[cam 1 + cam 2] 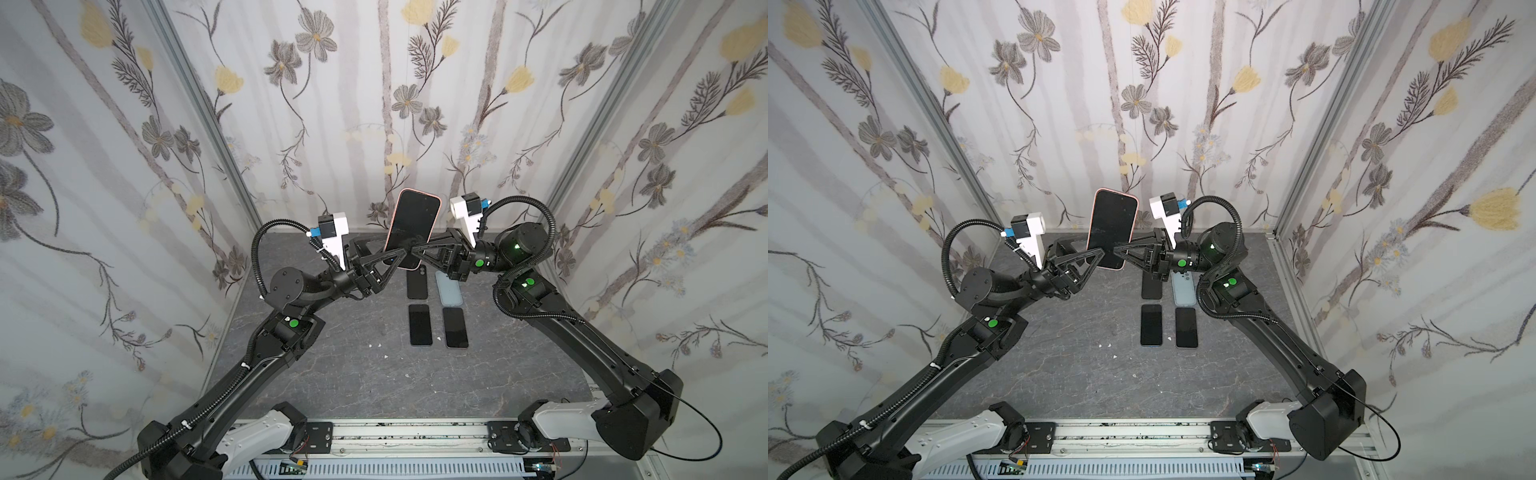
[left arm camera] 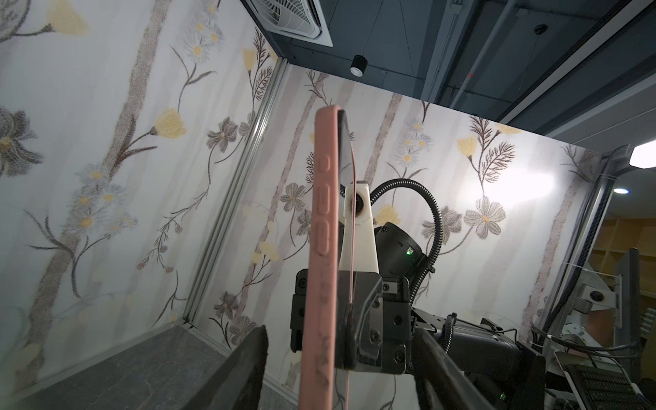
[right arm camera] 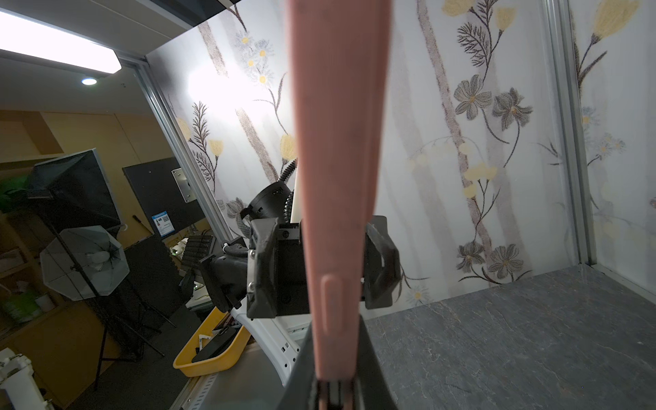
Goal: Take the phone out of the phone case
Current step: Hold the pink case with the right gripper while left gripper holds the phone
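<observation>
A phone (image 1: pixel 411 224) with a dark screen sits in a pink phone case (image 2: pixel 319 248) and is held upright in the air above the back of the table, screen towards the top cameras (image 1: pixel 1113 232). My right gripper (image 3: pixel 333 387) is shut on the case's lower right edge (image 1: pixel 415 251). My left gripper (image 2: pixel 340 332) is open. One of its fingers (image 2: pixel 248 365) is on the back side of the case and the other is on the screen side, and neither touches it. In both top views the left gripper (image 1: pixel 395 248) reaches in from the left at the same height.
Below the grippers on the grey marbled table (image 1: pixel 353 374) lie two bare black phones (image 1: pixel 419 324) (image 1: pixel 455 327), a black case (image 1: pixel 417 286) and a pale blue case (image 1: pixel 449 289). Flowered walls enclose three sides. A yellow bin (image 3: pixel 213 351) stands outside the cell.
</observation>
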{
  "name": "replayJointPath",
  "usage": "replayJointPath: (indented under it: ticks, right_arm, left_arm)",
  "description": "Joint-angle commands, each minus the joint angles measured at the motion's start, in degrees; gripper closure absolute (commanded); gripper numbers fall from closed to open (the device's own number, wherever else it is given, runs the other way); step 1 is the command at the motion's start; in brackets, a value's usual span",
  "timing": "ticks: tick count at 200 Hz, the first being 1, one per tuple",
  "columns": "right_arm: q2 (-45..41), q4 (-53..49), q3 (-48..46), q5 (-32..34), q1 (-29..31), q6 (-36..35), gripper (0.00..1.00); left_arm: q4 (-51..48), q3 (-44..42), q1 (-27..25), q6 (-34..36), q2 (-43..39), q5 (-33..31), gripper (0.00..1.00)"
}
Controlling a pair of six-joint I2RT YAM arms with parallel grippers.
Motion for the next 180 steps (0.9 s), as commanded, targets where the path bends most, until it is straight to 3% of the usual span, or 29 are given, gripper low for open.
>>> replayJointPath:
  ticks: [1, 24, 59, 96, 128, 180]
  right_arm:
    - [0.2, 0.6, 0.7, 0.7, 0.1, 1.0, 1.00]
    - [0.2, -0.6, 0.4, 0.7, 0.0, 2.5, 1.00]
    - [0.1, -2.4, -0.7, -0.3, 0.1, 2.7, 1.00]
    - [1.2, -3.9, -0.4, -1.0, 0.2, 2.6, 1.00]
    - [2.1, -4.1, 0.2, -1.0, 0.4, 2.9, 1.00]
    - [2.4, -4.0, -0.4, -1.2, 0.6, 1.8, 1.00]
  left_arm:
    - [2.3, 0.4, 0.7, 0.1, 0.1, -2.6, 0.34]
    - [2.0, 1.0, 2.1, -1.3, 1.0, -3.0, 0.36]
    - [1.7, 1.1, 3.9, -3.1, 2.0, -2.4, 0.48]
    - [1.7, 1.9, 3.8, -4.1, 3.4, 0.0, 0.51]
    - [1.7, 1.9, 4.0, -4.3, 3.7, 0.8, 0.61]
    - [1.7, 1.8, 4.0, -4.4, 3.6, 1.4, 0.90]
